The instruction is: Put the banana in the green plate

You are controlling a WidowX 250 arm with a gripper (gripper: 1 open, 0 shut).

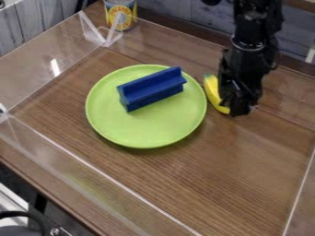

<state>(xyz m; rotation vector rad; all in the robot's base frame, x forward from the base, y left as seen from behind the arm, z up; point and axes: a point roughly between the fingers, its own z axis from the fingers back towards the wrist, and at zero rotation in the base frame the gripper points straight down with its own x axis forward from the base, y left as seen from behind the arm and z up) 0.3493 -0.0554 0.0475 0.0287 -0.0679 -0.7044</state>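
The banana (215, 92) lies on the wooden table just right of the green plate (133, 127), off its rim. Only its yellow left side shows. The rest is hidden behind my gripper (237, 101), which points straight down with its black fingers lowered around the banana, at table level. The fingers hide the gap between them, so I cannot tell whether they are pressing on the banana. The plate is large, round and lime green.
A blue rectangular block (151, 88) lies on the plate's upper half. A yellow can (118, 14) stands at the back left. Clear plastic walls (37, 55) fence the table's sides. Bare wood lies in front of the plate and to the right.
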